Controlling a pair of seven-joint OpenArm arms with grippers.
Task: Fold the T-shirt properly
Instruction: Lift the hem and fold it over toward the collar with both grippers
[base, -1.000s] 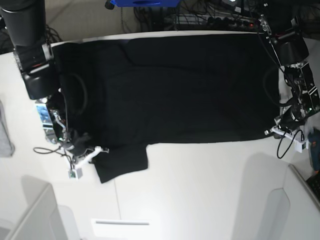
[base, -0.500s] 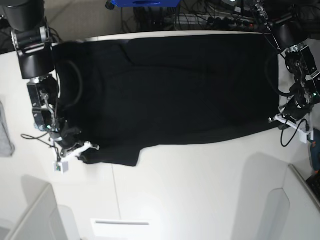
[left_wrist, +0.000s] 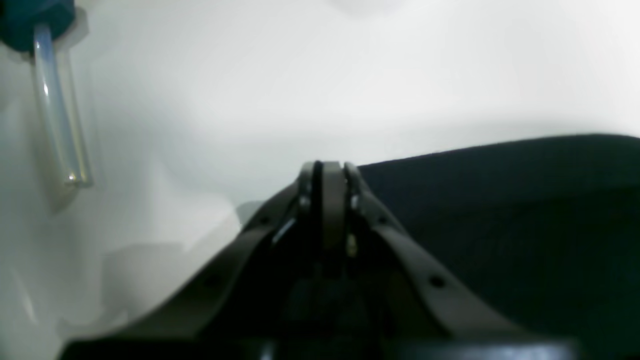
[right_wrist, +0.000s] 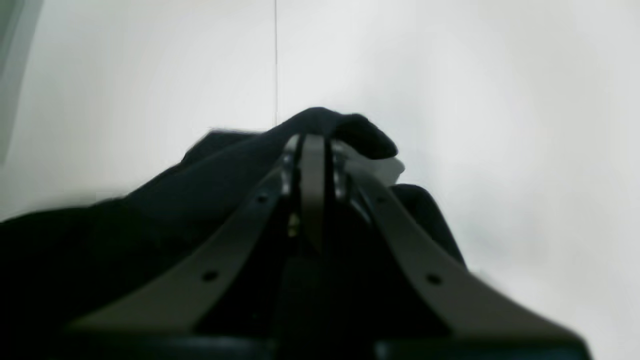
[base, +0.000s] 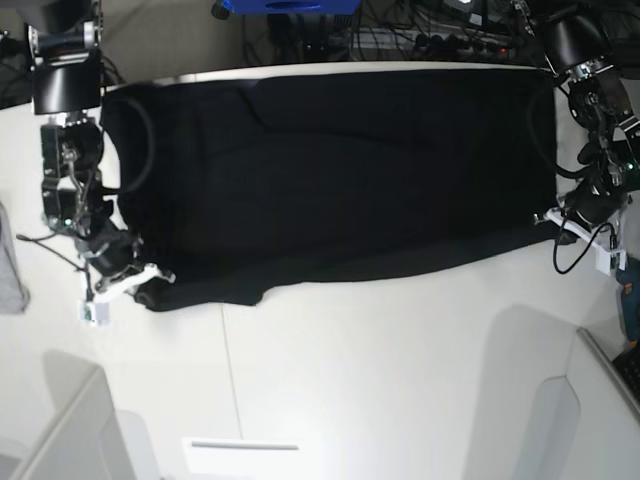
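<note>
the t-shirt (base: 340, 170) lies spread across the far half of the white table (base: 400, 380), plain black side up, reaching nearly from one arm to the other, its near edge running in a slightly wavy line. at that edge's corner on the base view's left, the cloth bunches into a small dark lump. the right gripper (base: 135, 285) sits at this lump, jaws pressed together on the fabric; its wrist view shows black cloth (right_wrist: 330, 125) draped over and around the clenched tips (right_wrist: 312, 142). on the opposite corner, the left gripper (base: 555, 215) is clamped shut right at the shirt's edge; in its wrist view the closed tips (left_wrist: 325, 170) meet the dark hem (left_wrist: 500, 200), though the pinched cloth itself is hard to make out. a grey cloth (base: 10, 265) lies at the table's left border.
</note>
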